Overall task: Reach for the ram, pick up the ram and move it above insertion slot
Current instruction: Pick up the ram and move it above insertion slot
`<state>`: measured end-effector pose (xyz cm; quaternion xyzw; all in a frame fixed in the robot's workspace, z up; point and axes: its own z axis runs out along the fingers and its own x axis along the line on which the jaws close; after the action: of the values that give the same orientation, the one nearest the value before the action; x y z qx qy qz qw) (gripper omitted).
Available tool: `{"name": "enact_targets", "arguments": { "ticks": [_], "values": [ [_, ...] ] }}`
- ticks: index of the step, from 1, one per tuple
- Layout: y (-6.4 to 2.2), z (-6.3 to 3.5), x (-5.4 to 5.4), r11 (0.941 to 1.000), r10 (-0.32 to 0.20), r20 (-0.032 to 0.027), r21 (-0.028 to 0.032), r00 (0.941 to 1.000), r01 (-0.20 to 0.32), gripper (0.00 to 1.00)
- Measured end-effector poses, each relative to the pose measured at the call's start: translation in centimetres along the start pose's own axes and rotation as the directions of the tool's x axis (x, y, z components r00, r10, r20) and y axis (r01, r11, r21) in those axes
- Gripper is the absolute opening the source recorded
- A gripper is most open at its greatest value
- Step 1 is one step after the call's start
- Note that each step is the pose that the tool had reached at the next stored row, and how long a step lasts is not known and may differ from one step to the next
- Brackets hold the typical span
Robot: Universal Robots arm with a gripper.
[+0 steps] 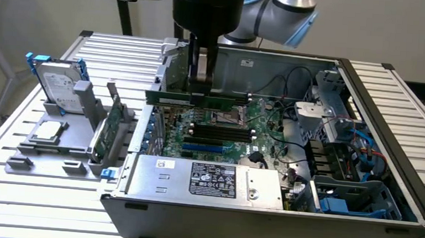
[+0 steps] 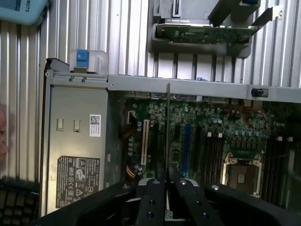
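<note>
My gripper (image 1: 199,96) is shut on the ram (image 1: 171,99), a long green stick held level on its edge inside the open computer case. It hangs above the motherboard, off to one side of the black insertion slots (image 1: 219,132), not touching them. In the wrist view the ram (image 2: 168,127) shows edge-on as a thin line running out from between my fingers (image 2: 155,197). There the black insertion slots (image 2: 211,153) lie beside a blue slot (image 2: 186,141), offset to one side of the ram's line.
The silver processor socket (image 1: 228,116) sits behind the slots. A boxed power supply (image 1: 209,179) fills the case's front. On the exterior view's left, a grey fixture (image 1: 48,147) holds a hard drive (image 1: 55,84) and a wider green card (image 1: 108,126). Cables and a blue drive cage (image 1: 348,202) crowd the right.
</note>
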<state>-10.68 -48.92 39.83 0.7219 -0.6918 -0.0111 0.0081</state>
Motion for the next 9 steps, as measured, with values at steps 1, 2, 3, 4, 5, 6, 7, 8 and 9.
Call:
{"name": "enact_targets", "arguments": {
  "ticks": [1,2,3,4,5,6,7,8,9],
  "values": [
    [-0.34,-0.01,-0.2,1.0000,0.000,-0.0001,0.0000,1.0000,0.000,0.13],
    [-0.61,-0.01,-0.4,1.0000,0.000,0.0000,0.0000,1.0000,0.000,0.13],
    [-0.87,-0.01,-0.6,1.0000,0.000,0.0000,0.0000,1.0000,0.000,0.13],
    [-1.12,-0.01,-0.9,1.0000,0.000,0.0000,0.0000,1.0000,0.000,0.13],
    [-1.35,-0.01,-1.1,1.0000,0.000,0.0000,0.0000,1.0000,0.000,0.13],
    [-1.59,0.00,-1.4,1.0000,0.000,0.0000,0.0000,1.0000,0.000,0.13],
    [-1.81,0.00,-1.7,1.0000,0.000,0.0000,0.0000,1.0000,0.000,0.13],
    [-2.03,0.00,-1.9,1.0000,0.000,-0.0001,-0.0001,1.0000,0.000,0.13],
    [-2.25,0.02,-2.2,1.0000,0.000,0.0000,0.0000,1.0000,0.000,0.13]
  ]
}}
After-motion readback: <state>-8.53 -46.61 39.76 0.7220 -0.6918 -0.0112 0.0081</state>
